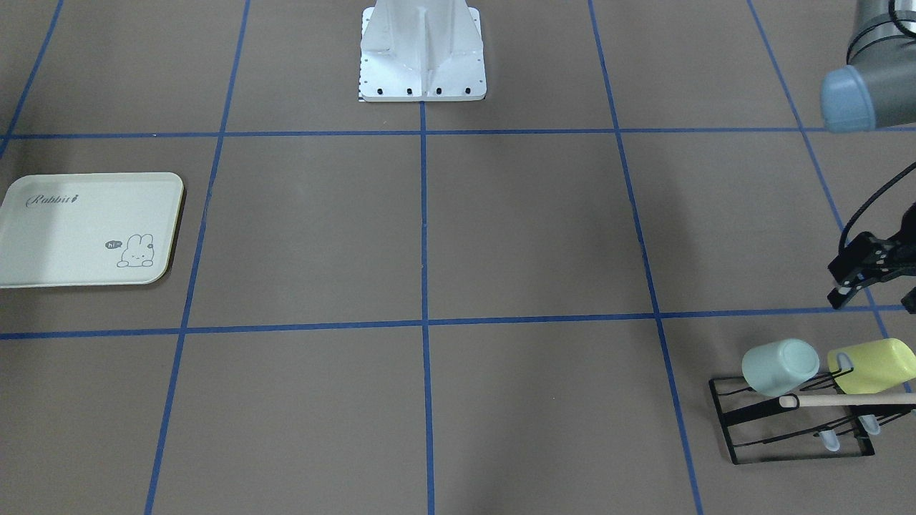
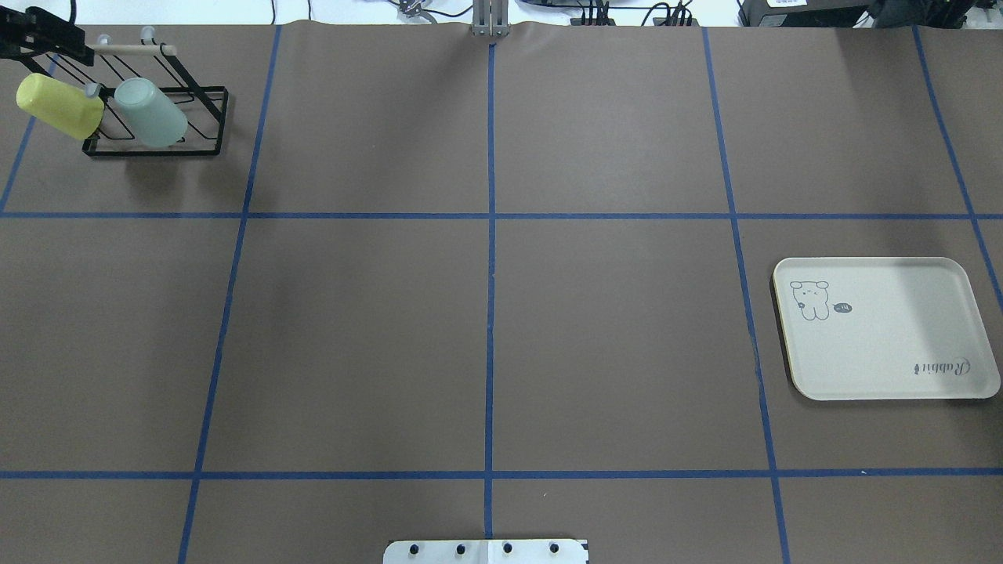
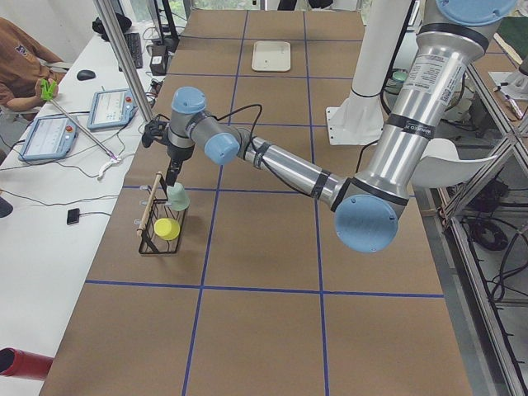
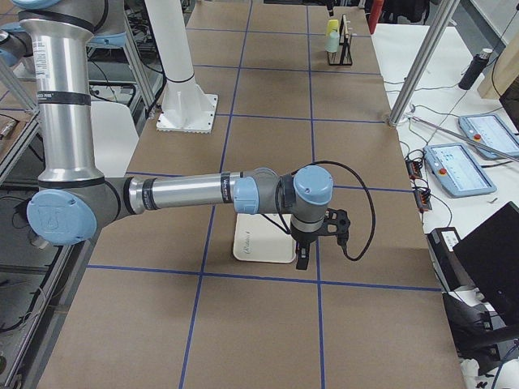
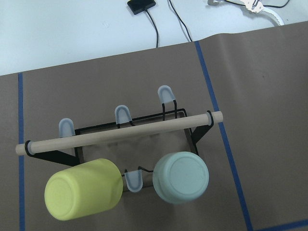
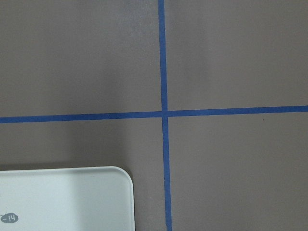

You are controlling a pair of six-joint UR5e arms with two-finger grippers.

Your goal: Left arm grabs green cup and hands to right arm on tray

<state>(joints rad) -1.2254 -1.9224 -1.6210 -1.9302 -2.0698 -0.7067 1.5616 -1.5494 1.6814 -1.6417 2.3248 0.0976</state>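
Observation:
The green cup hangs mouth-down, tilted, on a black wire rack beside a yellow-green cup. The green cup also shows in the overhead view and in the left wrist view. My left gripper hovers open and empty just above and behind the rack, not touching the cup; it also shows in the exterior left view. The cream tray lies bare at the table's other end. My right gripper hangs over the tray's corner; it is open.
A wooden rod spans the rack's top, beside both cups. The white robot base stands mid-table at the robot's edge. Blue tape lines grid the brown table. A person sits at a side desk with tablets.

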